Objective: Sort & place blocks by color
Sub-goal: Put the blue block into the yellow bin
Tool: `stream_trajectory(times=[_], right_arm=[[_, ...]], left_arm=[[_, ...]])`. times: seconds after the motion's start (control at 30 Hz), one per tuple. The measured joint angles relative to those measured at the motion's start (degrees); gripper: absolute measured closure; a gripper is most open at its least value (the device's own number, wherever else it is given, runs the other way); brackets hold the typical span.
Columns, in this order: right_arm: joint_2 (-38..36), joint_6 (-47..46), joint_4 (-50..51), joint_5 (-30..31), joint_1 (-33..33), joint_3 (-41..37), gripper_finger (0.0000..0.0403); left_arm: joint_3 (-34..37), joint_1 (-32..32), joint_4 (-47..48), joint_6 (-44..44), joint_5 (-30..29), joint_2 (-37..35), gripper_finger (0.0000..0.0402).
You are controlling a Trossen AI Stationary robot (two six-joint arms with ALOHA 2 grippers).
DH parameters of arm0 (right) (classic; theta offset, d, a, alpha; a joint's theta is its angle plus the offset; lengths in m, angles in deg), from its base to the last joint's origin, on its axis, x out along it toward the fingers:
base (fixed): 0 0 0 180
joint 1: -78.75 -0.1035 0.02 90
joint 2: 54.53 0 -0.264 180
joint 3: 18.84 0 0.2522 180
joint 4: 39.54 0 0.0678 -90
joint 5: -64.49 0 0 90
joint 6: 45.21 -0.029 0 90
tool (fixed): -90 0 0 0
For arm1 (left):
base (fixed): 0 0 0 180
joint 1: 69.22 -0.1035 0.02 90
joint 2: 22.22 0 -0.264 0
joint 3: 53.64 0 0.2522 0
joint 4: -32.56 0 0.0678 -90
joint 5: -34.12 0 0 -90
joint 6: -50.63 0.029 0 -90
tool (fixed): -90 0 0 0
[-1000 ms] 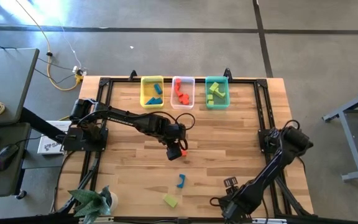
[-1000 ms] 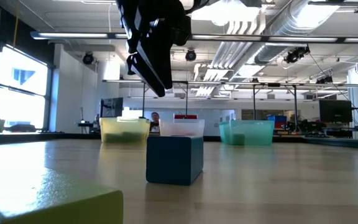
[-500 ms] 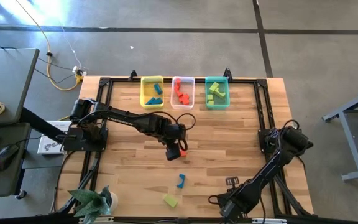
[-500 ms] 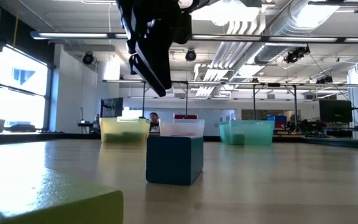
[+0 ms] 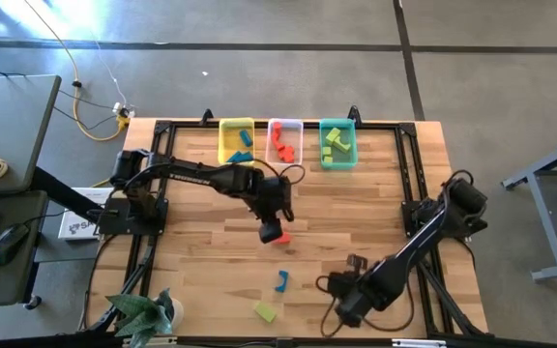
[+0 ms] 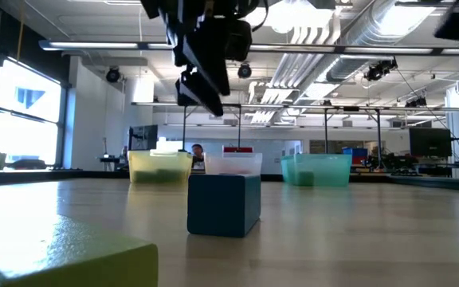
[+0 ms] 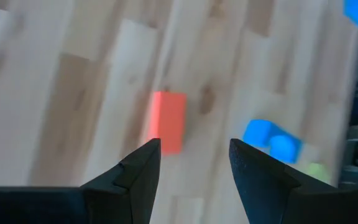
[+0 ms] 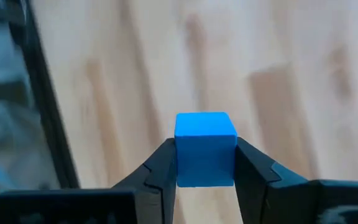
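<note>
Holding a blue cube (image 8: 205, 148) between its two fingers, the right gripper (image 8: 205, 163) is closed on it, and the cube fills the whole gap between the tips above the wooden table (image 5: 356, 213). In the high view this gripper (image 5: 339, 286) is near the front part of the table, and a blue arch block (image 5: 280, 281) lies beside it, toward the left arm, with a yellow-green block (image 5: 265, 311) a little farther in the same direction. The left gripper (image 7: 191, 163) hangs open over the middle of the table and holds nothing. A red-orange block (image 7: 168, 121) lies on the wood just ahead of its fingertips, slightly to one side and not touching them.
</note>
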Motion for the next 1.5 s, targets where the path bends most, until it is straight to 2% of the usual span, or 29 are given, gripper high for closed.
stream_trajectory(times=[0.27, 0.43, 0.7, 0.9, 1.03, 1.23, 1.5], right_arm=[[-7.08, 0.19, 3.07, 13.86, 4.52, 0.00, 0.0308], [-11.86, 5.31, 6.34, 20.78, 7.36, 0.00, 0.0308], [-20.00, 18.83, 7.84, 31.60, 12.36, 0.00, 0.0308], [-25.36, 29.86, 6.84, 36.66, 16.38, 0.00, 0.0308], [-28.18, 37.03, 5.07, 38.14, 18.44, 0.00, 0.0308], [-31.12, 47.06, 0.57, 38.12, 21.44, 0.00, 0.0308], [-32.47, 52.97, -1.78, 34.40, 25.79, 0.02, 0.0308]], left_arm=[[0.00, -5.78, -7.57, -4.31, 16.95, 0.00, 0.0220], [0.00, -9.22, -15.92, -9.24, 26.35, 0.00, 0.0220], [0.00, -12.69, -33.76, -23.46, 33.76, 0.00, 0.0220], [0.00, -14.27, -48.33, -34.23, 33.90, 0.00, 0.0220], [0.00, -14.88, -54.30, -37.91, 30.62, 0.00, 0.0220], [0.00, -15.85, -55.74, -39.46, 26.54, 0.02, 0.0220], [0.00, -15.89, -60.88, -40.94, 24.75, 0.00, 0.0220]])
